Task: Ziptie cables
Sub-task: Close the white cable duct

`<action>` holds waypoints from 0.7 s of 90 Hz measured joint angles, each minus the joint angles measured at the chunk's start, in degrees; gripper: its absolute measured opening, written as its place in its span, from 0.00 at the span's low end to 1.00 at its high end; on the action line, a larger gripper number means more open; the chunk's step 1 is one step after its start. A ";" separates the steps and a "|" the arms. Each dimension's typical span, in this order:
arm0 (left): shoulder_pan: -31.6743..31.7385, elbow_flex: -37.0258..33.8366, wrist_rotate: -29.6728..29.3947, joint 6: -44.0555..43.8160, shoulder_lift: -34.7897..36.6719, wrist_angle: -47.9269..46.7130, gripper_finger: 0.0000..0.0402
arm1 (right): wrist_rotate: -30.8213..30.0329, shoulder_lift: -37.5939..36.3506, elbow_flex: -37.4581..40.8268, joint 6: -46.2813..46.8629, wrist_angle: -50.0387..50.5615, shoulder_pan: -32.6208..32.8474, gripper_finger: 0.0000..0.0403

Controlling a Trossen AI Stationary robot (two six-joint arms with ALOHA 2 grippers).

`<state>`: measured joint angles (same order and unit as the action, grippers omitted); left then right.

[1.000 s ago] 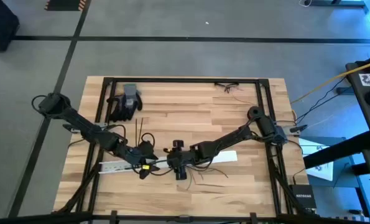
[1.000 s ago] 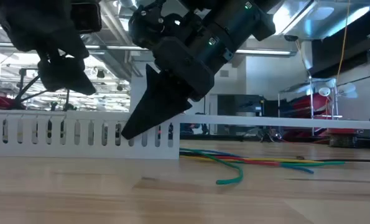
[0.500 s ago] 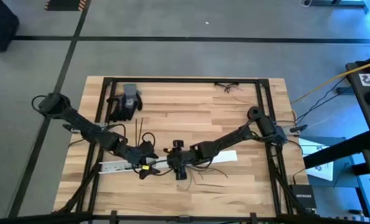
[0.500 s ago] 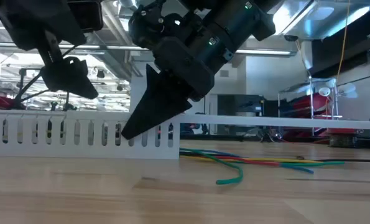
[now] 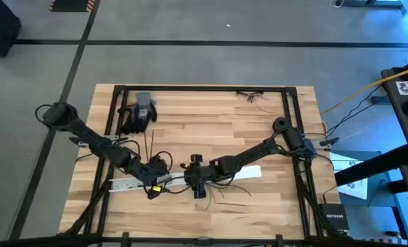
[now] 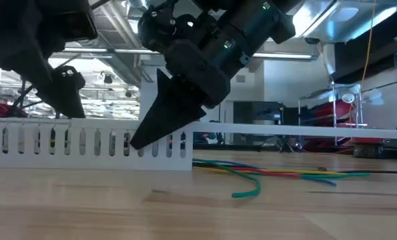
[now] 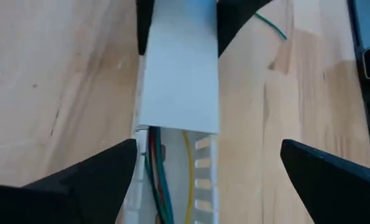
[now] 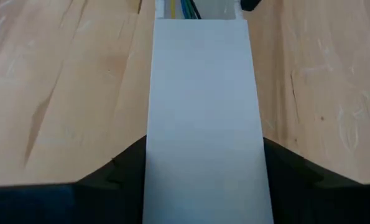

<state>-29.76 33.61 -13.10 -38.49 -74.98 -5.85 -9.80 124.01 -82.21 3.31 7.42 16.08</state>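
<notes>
My right gripper (image 5: 198,180) sits low near the middle of the wooden table (image 5: 210,116), its fingers (image 8: 119,171) pressed against both sides of a flat white cover strip (image 8: 203,106) that lies on top of a white slotted cable channel (image 6: 85,143). My left gripper (image 5: 151,185) hovers over the open end of that same channel, fingers (image 7: 97,177) spread wide on either side of it and touching nothing. Inside the uncovered part of the channel I see the cables (image 7: 157,171): red, green, blue and yellow strands running lengthwise under the cover. From table height, the same coloured cables (image 6: 278,175) spill out of the far end of the channel and lie loose on the table, one green end curling toward the front. A dark glove (image 5: 136,115) lies near the table's far left corner, well apart from both grippers.
</notes>
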 joint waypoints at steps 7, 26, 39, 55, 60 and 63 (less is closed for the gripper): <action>0.09 0.00 -0.06 -0.01 0.00 0.50 0.97 | 0.00 0.00 0.00 -0.26 0.00 0.00 0.56; 1.41 0.00 -1.12 3.81 0.00 1.35 0.97 | 0.04 0.00 0.00 -0.26 0.02 0.00 0.56; 2.14 0.00 -1.42 -3.85 0.00 2.52 0.97 | 0.00 -0.02 -0.01 -0.65 0.00 0.00 0.56; 3.52 0.00 -4.14 -4.68 -0.02 2.87 0.97 | -0.02 -0.02 -0.02 -0.70 0.00 0.00 0.56; 3.76 0.00 -4.25 -4.19 -0.02 3.07 0.97 | -0.02 -0.02 -0.02 -0.70 0.00 0.00 0.56; 4.03 0.00 -4.26 -3.87 -0.02 3.50 0.97 | -0.02 -0.02 -0.02 -0.70 0.00 0.00 0.56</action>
<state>-25.73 33.61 -17.37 -42.36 -75.00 -2.36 -9.82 123.98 -82.24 2.61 7.42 16.08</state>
